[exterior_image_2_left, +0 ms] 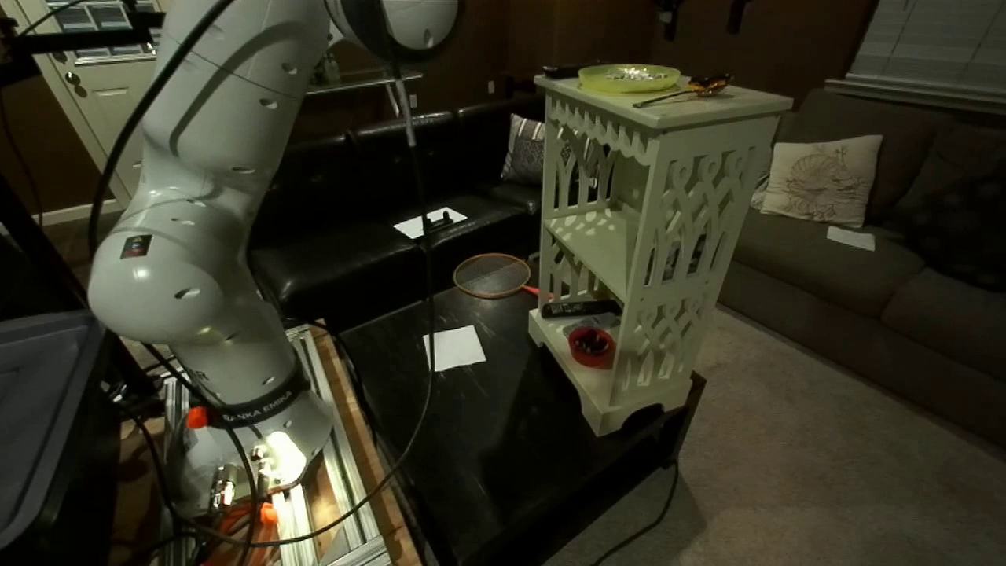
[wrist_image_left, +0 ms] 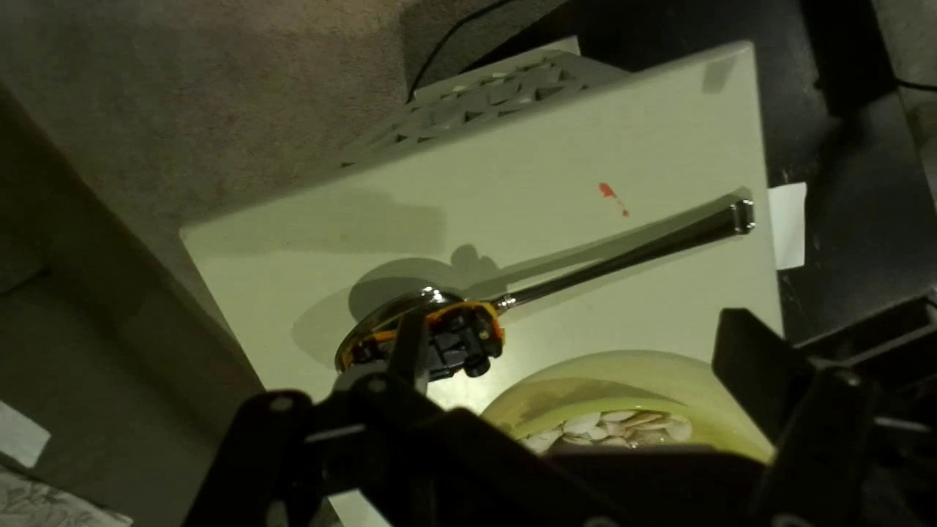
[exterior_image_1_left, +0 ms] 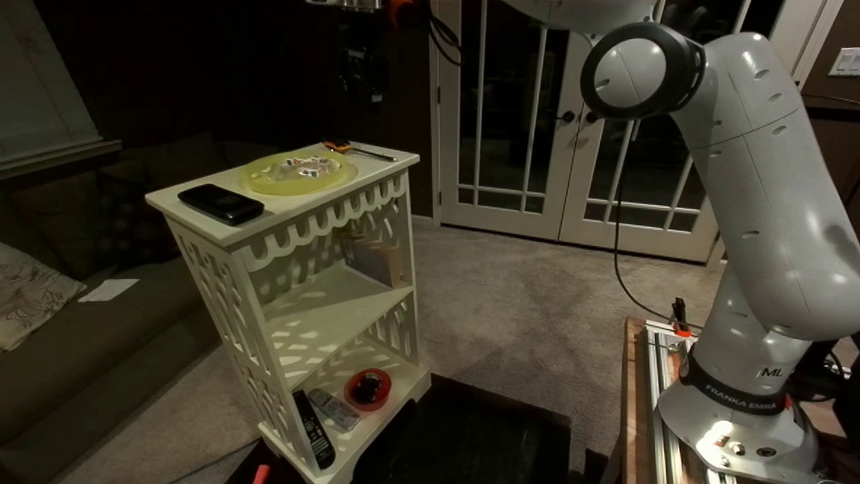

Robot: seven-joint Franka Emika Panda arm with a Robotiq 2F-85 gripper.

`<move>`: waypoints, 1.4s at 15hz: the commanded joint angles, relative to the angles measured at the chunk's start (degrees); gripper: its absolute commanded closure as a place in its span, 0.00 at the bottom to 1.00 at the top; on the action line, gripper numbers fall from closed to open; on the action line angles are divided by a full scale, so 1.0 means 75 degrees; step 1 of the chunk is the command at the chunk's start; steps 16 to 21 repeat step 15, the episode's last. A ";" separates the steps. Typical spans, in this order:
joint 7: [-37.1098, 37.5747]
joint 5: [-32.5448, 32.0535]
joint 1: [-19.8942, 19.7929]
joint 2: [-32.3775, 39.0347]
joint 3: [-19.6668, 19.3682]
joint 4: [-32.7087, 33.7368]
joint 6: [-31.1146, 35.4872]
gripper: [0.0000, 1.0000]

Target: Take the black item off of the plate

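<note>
The yellow plate (exterior_image_1_left: 265,183) lies on the white lattice table's top and also shows in an exterior view (exterior_image_2_left: 593,81) and the wrist view (wrist_image_left: 629,366). It holds pale shell-like pieces (wrist_image_left: 615,424); I see no black item on its visible part. A black phone-like item (exterior_image_1_left: 220,203) lies beside it on the top. A black and orange toy (wrist_image_left: 457,344) rests on a metal spoon (wrist_image_left: 622,263) at the plate's other side. My gripper (wrist_image_left: 575,322) is open and empty above the top, its left finger overlapping the toy in the wrist view; it shows dark in both exterior views (exterior_image_1_left: 366,77) (exterior_image_2_left: 702,17).
The white lattice table (exterior_image_1_left: 222,232) stands on a low black table (exterior_image_2_left: 503,440). Its lowest shelf holds a red bowl (exterior_image_1_left: 367,390), a black remote (exterior_image_1_left: 313,430) and a grey remote (exterior_image_1_left: 334,409). Sofas (exterior_image_2_left: 377,196) stand behind. A cable (exterior_image_2_left: 424,330) hangs beside the arm.
</note>
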 commanded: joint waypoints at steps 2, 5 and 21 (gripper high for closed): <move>0.1736 0.0726 -0.0270 -0.0493 0.0024 -0.0391 -0.0486 0.00; 0.2952 0.1142 -0.0365 -0.0714 0.0015 -0.0661 -0.0211 0.00; 0.5165 0.1764 -0.0440 -0.1446 0.0001 -0.1190 0.1012 0.00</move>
